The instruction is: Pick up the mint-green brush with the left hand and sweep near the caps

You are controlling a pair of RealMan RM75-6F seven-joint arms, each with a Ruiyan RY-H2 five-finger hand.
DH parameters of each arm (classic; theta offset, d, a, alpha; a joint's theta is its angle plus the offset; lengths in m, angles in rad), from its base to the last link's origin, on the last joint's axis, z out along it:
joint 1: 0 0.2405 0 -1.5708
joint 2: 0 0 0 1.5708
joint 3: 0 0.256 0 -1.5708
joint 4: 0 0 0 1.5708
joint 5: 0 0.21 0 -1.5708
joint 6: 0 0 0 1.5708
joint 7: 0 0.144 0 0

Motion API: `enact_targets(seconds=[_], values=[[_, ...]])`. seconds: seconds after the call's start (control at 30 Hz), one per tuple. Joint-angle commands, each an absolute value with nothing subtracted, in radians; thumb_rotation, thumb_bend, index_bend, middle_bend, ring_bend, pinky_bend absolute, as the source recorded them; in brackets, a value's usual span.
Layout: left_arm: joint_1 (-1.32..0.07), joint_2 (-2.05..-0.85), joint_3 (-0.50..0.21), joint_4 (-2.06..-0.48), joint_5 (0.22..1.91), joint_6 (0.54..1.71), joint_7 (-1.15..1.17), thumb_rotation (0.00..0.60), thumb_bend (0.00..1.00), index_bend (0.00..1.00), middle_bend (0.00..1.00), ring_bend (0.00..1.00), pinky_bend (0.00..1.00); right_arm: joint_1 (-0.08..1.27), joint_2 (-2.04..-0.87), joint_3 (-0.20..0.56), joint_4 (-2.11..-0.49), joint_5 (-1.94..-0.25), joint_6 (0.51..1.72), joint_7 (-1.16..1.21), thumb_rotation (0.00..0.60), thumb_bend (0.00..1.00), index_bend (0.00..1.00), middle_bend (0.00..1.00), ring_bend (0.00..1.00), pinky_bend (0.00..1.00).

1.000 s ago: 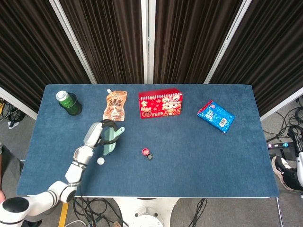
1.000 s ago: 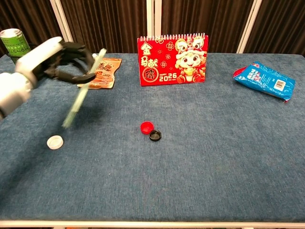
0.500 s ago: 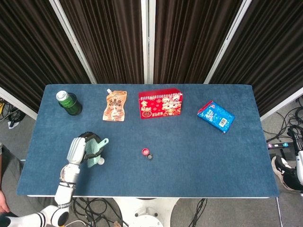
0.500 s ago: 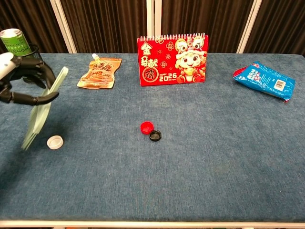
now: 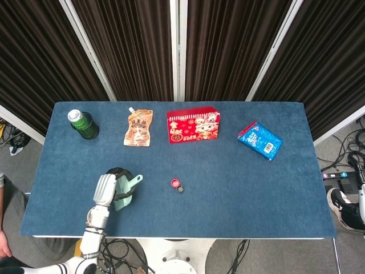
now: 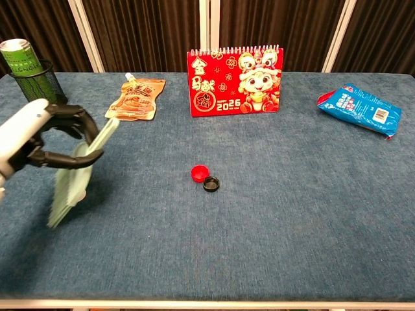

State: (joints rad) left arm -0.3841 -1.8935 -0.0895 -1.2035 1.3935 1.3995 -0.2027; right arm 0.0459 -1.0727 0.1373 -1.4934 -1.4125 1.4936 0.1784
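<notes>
Already gripping the mint-green brush [image 6: 72, 172], the left robot hand [image 6: 39, 139] hangs over the blue surface [image 6: 292, 214] at the left of the frame. From the head camera the left robot hand [image 5: 106, 189] sits lower left, the brush [image 5: 124, 191] tilted, its long axis running from upper right down to lower left. A red cap [image 6: 200, 172] and black cap [image 6: 211, 184], touching, lie well apart to the right, toward centre. No right robot hand is visible.

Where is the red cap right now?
The red cap sits near the middle of the blue table in the head view, touching the black cap, in front of the red calendar and right of the left hand.
</notes>
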Motion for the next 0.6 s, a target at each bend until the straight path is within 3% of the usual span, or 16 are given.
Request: enact_targets(seconds=[0.03,0.6], values=[[-0.411,-1.924,-0.114,-1.186,1.412,1.387,-0.2,0.6,0.4,0.55,0.59,0.37,0.34,0.047,-1.073,0.139,-1.493,-1.411,1.494,0.176,0.6,0.25,0.02,0.18,0.0,0.04],[-0.618,-2.111,-0.24,-1.063,1.417,1.213,-0.178,0.6,0.41,0.55,0.59,0.37,0.35,0.029,-1.065,0.135,-1.48,-1.405,1.507,0.197,0.6,0.25,0.03,0.18,0.0,0.04]])
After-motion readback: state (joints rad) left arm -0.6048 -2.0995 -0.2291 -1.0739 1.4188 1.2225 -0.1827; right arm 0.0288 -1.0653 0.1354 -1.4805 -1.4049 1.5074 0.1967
